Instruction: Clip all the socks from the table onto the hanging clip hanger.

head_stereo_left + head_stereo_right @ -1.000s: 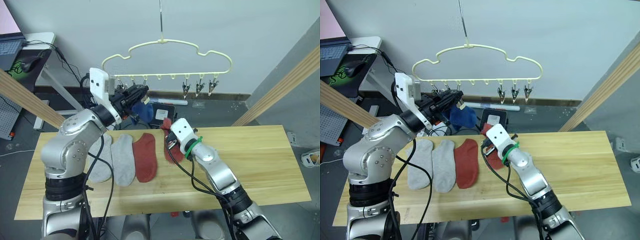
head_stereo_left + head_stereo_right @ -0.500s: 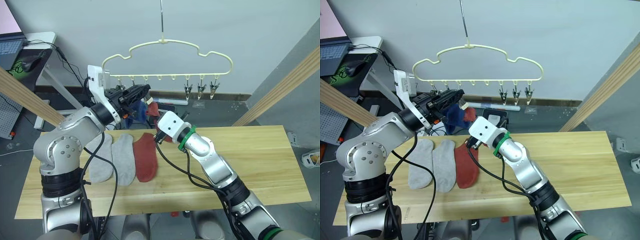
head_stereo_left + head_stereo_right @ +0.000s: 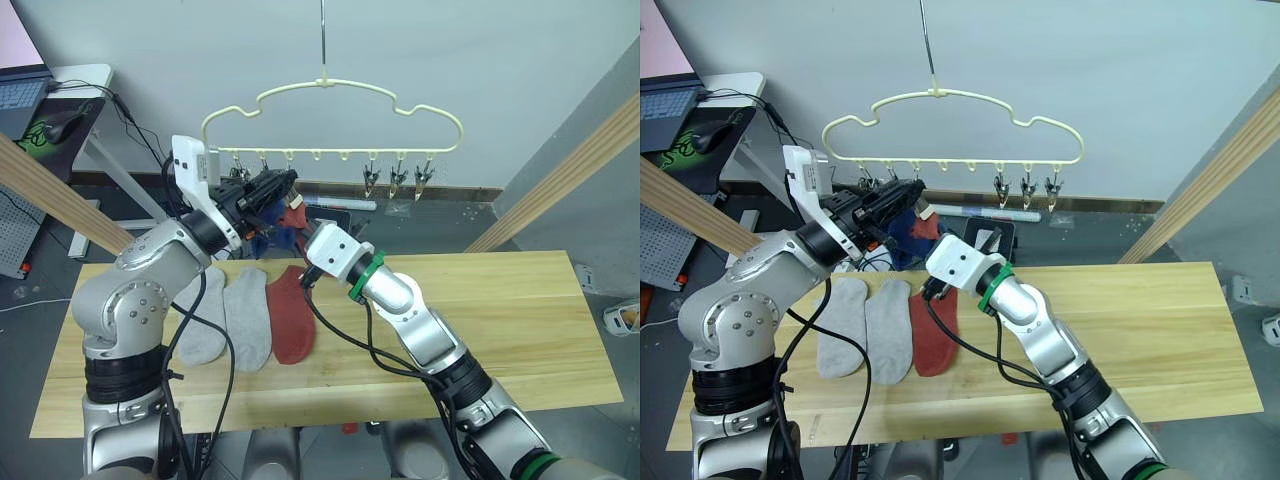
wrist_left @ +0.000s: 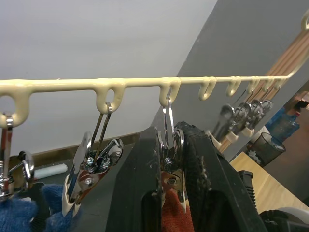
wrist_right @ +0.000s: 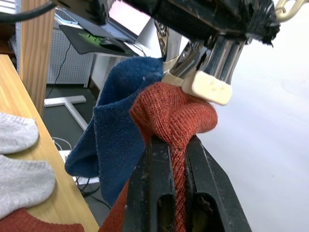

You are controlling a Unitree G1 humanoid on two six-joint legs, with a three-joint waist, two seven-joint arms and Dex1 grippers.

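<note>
The pale-yellow clip hanger (image 3: 330,86) hangs above the far edge of the table (image 3: 500,320). My left gripper (image 4: 169,136) is shut on one of its silver clips (image 4: 166,159), the third from the hanger's left end. My right gripper (image 5: 174,143) is shut on a rust red sock (image 5: 174,113) and holds its bunched top right under that clip's cream tips. A blue sock (image 5: 113,130) hangs just beside it. Two light grey socks (image 3: 205,312) (image 3: 247,318) and another rust red sock (image 3: 291,318) lie flat on the left half of the table.
Three bare clips (image 3: 398,176) hang at the hanger's right end. Slanted wooden poles cross at the left (image 3: 50,200) and the right (image 3: 570,170). A desk with a laptop (image 3: 25,95) stands at the far left, and a black box (image 3: 990,240) lies on the floor behind the table.
My right gripper has lifted the rust red sock off the table, up and to the left, to the clip in my left gripper. The left gripper has stayed at the hanger.
</note>
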